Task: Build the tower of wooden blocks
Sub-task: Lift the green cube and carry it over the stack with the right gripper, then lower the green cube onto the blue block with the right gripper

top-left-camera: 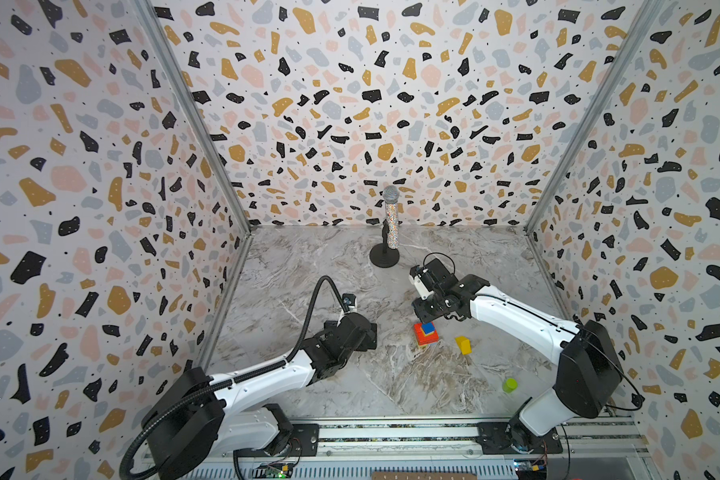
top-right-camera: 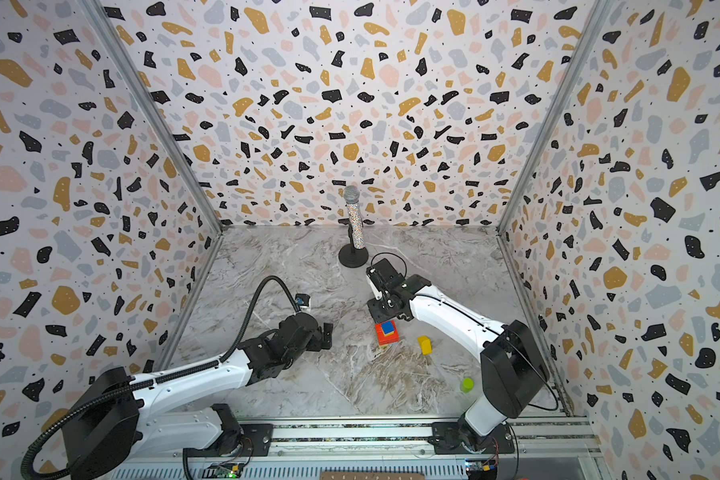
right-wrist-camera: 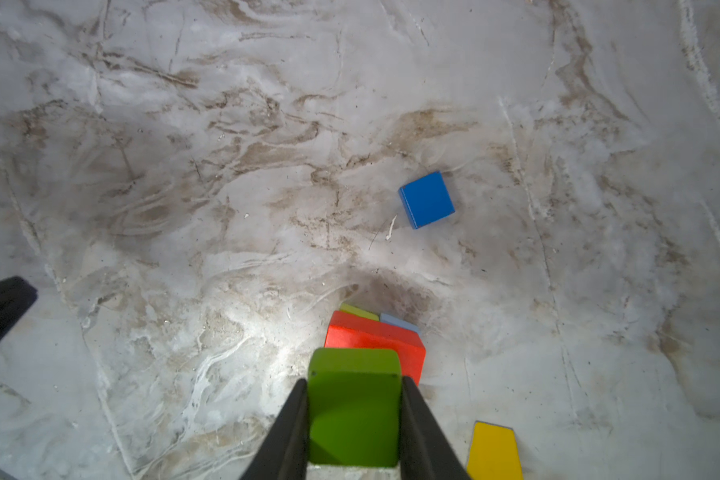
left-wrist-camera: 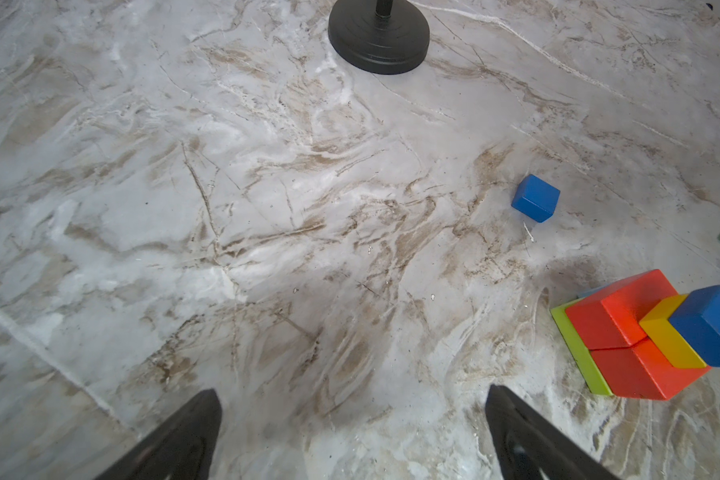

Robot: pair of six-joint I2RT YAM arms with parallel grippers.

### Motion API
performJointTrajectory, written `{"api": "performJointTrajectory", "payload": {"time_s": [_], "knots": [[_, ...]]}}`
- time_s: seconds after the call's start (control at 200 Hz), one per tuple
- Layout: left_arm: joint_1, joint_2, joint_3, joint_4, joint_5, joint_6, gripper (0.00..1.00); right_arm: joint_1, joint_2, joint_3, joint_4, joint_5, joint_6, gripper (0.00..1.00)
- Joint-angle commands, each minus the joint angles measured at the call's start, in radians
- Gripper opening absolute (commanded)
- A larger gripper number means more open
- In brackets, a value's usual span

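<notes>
The right gripper (right-wrist-camera: 354,381) pinches a green block (right-wrist-camera: 354,415) between its jaws at the 12 o'clock edge of the tower (top-left-camera: 425,333), a red-based stack topped in blue at mid-table. The left gripper (left-wrist-camera: 352,399) hangs at the tower's 9 o'clock, jaws spread wide and empty. A yellow block (top-left-camera: 463,345) lies at its 3 o'clock.

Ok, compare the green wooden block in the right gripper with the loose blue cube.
The green wooden block is clamped in the right gripper, raised near the tower; the blue wooden cube lies on the marble tabletop, apart from it. The block is green, the cube blue. Both: painted wood.
</notes>
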Motion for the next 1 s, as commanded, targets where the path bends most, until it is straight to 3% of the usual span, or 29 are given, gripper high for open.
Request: {"api": "performJointTrajectory", "payload": {"time_s": [0.0, 0.991], "knots": [[-0.008, 0.006, 0.028, 0.033, -0.004, -0.008, 1.0, 0.006, -0.051, -0.012, -0.048, 0.018, 0.009, 0.31], [-0.022, 0.039, 0.019, 0.056, 0.007, -0.025, 1.0, 0.01, -0.053, -0.097, -0.024, 0.02, 0.006, 0.34]]}}
